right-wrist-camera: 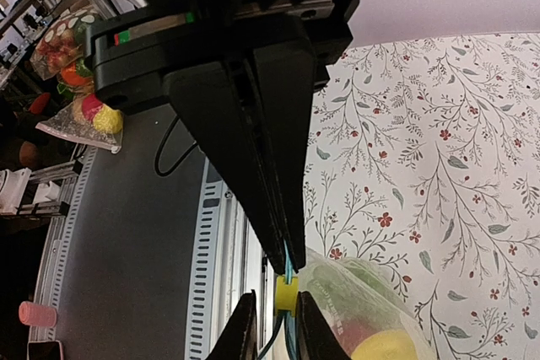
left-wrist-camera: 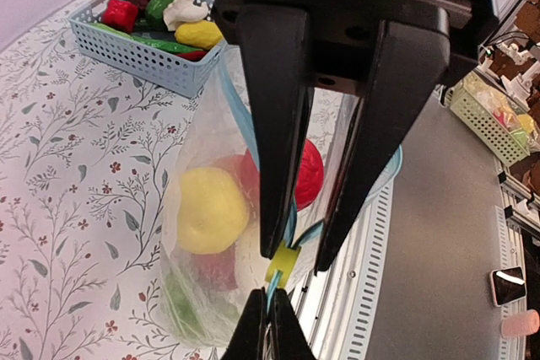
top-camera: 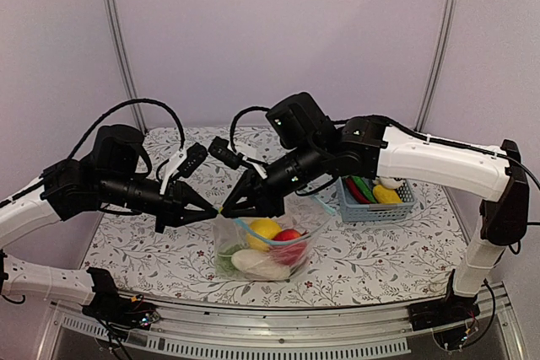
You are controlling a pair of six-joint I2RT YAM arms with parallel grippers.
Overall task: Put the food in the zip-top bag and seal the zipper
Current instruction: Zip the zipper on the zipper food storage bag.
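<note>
The clear zip-top bag (top-camera: 278, 255) stands at the table's front middle. It holds a yellow lemon (top-camera: 263, 228), a red tomato (top-camera: 289, 240), a white radish (top-camera: 257, 264) and a green piece (top-camera: 225, 260). Its mouth gapes, and the light blue zipper (top-camera: 253, 232) curves across it. My left gripper (right-wrist-camera: 287, 260) is shut on the zipper strip at the bag's left corner, right beside the yellow slider (right-wrist-camera: 287, 294). My right gripper (left-wrist-camera: 301, 260) is narrowly open, its fingers straddling the slider (left-wrist-camera: 283, 272) with a small gap on one side. Both grippers meet above the bag's left corner (top-camera: 221, 208).
A light blue mesh basket (top-camera: 396, 208) with several more toy foods stands to the right of the bag; it also shows in the left wrist view (left-wrist-camera: 143, 50). The table's front rail (left-wrist-camera: 354, 292) runs in front of the bag. The right arm reaches over the bag from the right.
</note>
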